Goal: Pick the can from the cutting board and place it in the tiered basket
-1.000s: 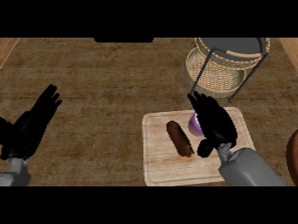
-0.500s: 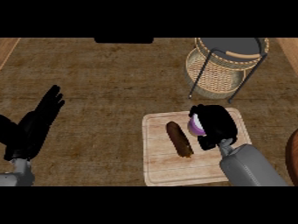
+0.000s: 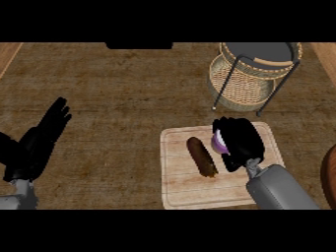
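Dim, even light; soft shadows, no glare.

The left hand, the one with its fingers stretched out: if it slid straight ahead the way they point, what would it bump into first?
Probably nothing. The left hand points up and slightly right across bare counter; that way looks free up to the dark band.

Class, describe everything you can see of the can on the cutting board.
Only a purple sliver of the can shows; the right hand is curled round it and hides the rest, so its shape, lid and pose cannot be told. It sits over the far right part of the pale wooden cutting board, just right of a brown sausage-like item, apart from it.
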Robot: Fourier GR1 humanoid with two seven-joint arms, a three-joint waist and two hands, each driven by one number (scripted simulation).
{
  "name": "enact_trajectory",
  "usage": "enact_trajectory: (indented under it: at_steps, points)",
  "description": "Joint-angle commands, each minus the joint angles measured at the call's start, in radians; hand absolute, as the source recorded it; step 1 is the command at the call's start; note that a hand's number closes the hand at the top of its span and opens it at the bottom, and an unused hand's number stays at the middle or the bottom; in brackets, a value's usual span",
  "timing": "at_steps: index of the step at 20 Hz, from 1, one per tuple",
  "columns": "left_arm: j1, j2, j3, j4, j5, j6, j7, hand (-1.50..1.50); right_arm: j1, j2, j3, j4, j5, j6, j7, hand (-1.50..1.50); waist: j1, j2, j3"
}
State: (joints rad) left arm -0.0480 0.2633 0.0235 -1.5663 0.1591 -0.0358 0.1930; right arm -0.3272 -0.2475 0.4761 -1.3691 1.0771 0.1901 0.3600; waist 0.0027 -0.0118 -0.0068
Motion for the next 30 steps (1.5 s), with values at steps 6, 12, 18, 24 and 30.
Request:
enact_trajectory:
  at_steps: [6,12,18,24,30]
  points:
    - [-0.018,-0.006,0.022,-0.020,0.002,0.023,0.029,0.00,0.039,-0.432,-0.369,0.116,-0.191,-0.158,-0.428,1.50,-0.031,0.025,0.013]
    - [-0.001,-0.003,0.015,-0.012,-0.002,0.003,0.003,0.00,-0.002,-0.514,-0.630,0.306,-0.439,-0.282,-0.759,1.50,-0.008,0.026,0.016]
    - [-0.011,0.023,0.033,0.018,0.013,-0.030,0.003,0.00,-0.092,-0.547,-0.823,0.435,-0.743,-0.095,-1.047,1.50,0.006,0.022,0.012]
    - [-0.045,-0.012,0.012,0.022,0.000,-0.019,0.018,0.00,-0.228,-0.685,-0.831,0.650,-0.763,0.135,-1.177,1.50,0.014,0.017,0.008]
    - [-0.046,-0.008,0.031,-0.004,-0.011,-0.018,0.035,0.00,-0.394,-0.632,-0.745,0.642,-0.706,0.170,-1.074,1.50,0.015,0.015,0.007]
